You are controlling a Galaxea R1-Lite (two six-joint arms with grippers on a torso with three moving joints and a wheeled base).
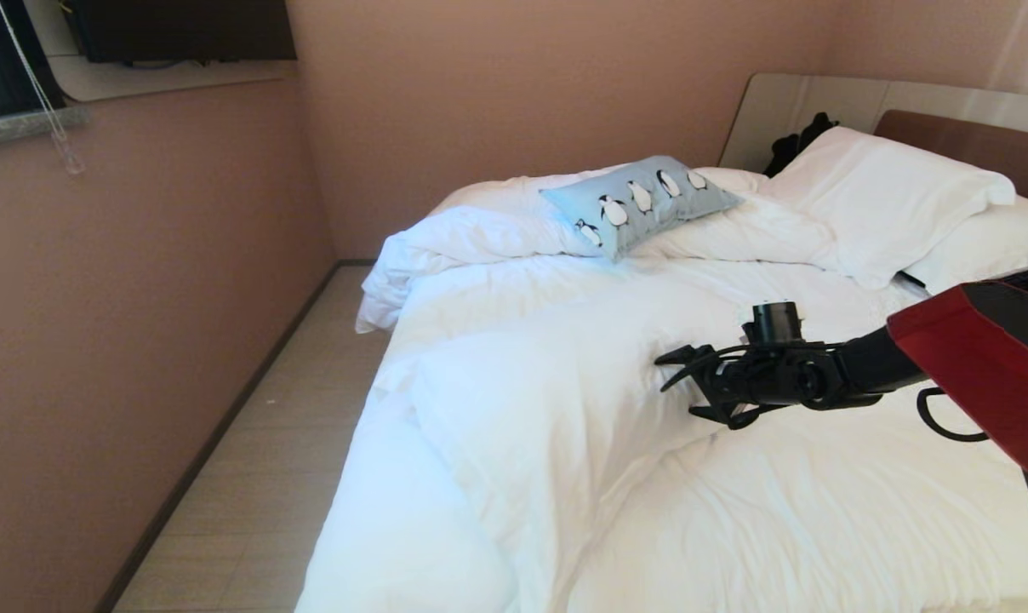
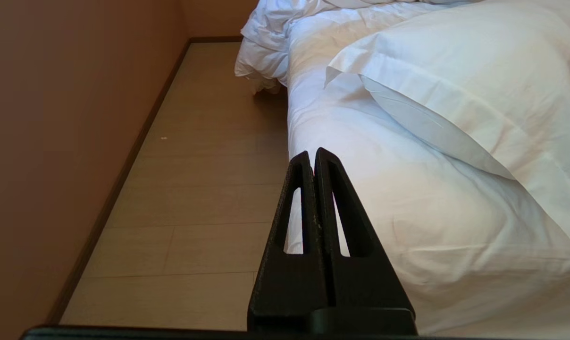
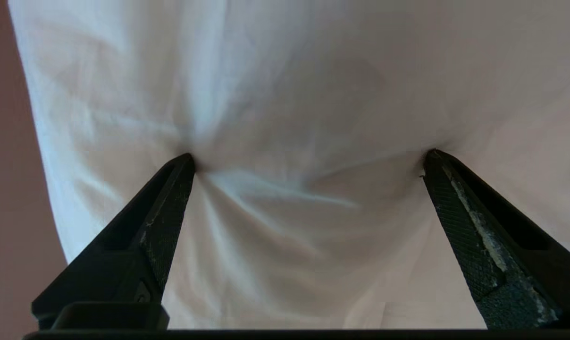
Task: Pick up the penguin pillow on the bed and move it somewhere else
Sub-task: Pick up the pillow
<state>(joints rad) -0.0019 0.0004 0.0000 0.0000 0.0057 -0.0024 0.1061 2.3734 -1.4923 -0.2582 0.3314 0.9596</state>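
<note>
Head view: right gripper (image 1: 682,383), jaws wide, over bed's (image 1: 565,477) near duvet; penguin pillow (image 1: 642,203) far off; left gripper (image 2: 312,158) pressed closed.

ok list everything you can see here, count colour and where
penguin pillow: one, light blue, far side of the bed on the duvet
bed: one, white bedding, fills the room's right
duvet: one, white, rumpled over the bed
white pillows: two, by the headboard
headboard: one, brown and beige, far right
dark item: one, black, behind the pillows
floor: beige, left of the bed
right gripper: open, tips pressing into the duvet
left gripper: shut, beside the bed's edge
</note>
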